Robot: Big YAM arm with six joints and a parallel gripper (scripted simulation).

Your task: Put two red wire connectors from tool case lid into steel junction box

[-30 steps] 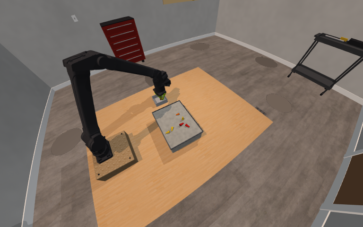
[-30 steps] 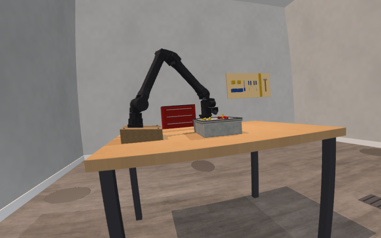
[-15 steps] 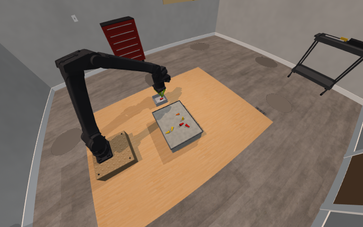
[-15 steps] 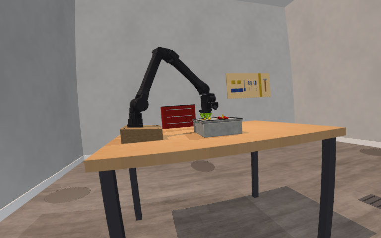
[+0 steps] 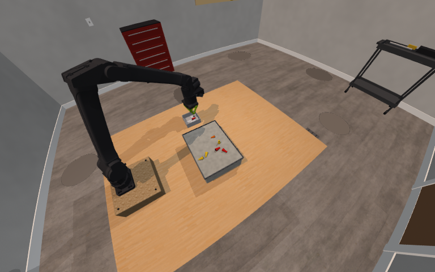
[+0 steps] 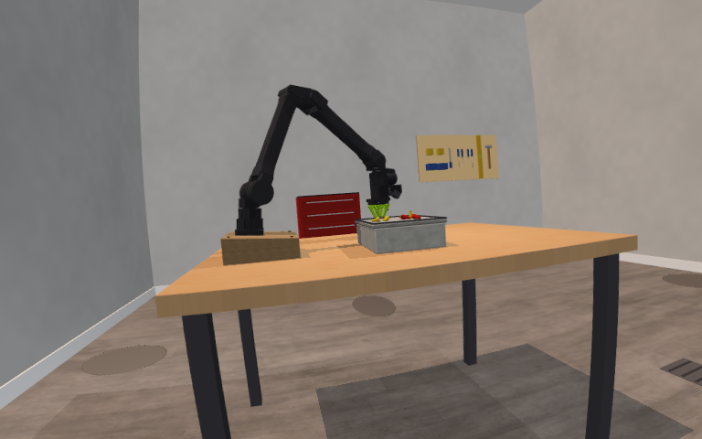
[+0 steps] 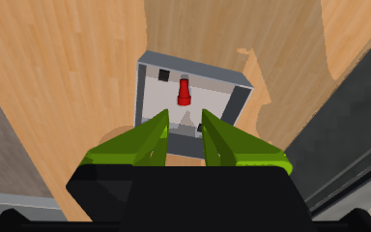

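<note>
The small steel junction box [image 5: 191,119] stands on the table just behind the grey tool case's lid [image 5: 212,149]. One red wire connector [image 7: 184,92] lies inside the box [image 7: 190,108], also seen in the overhead view [image 5: 193,118]. My gripper [image 7: 185,115] hovers over the box [image 5: 193,110], its green fingers partly apart with nothing between them; the connector lies beyond the fingertips. Two more red connectors [image 5: 217,148] [image 5: 224,150] lie on the lid. In the side view the gripper [image 6: 378,210] is behind the case [image 6: 400,232], which hides the box.
Yellow connectors [image 5: 206,154] [image 5: 218,141] and an orange one [image 5: 213,136] also lie on the lid. My arm's base sits on a wooden block [image 5: 137,187] at the table's left. A red drawer cabinet [image 5: 147,45] stands at the back wall.
</note>
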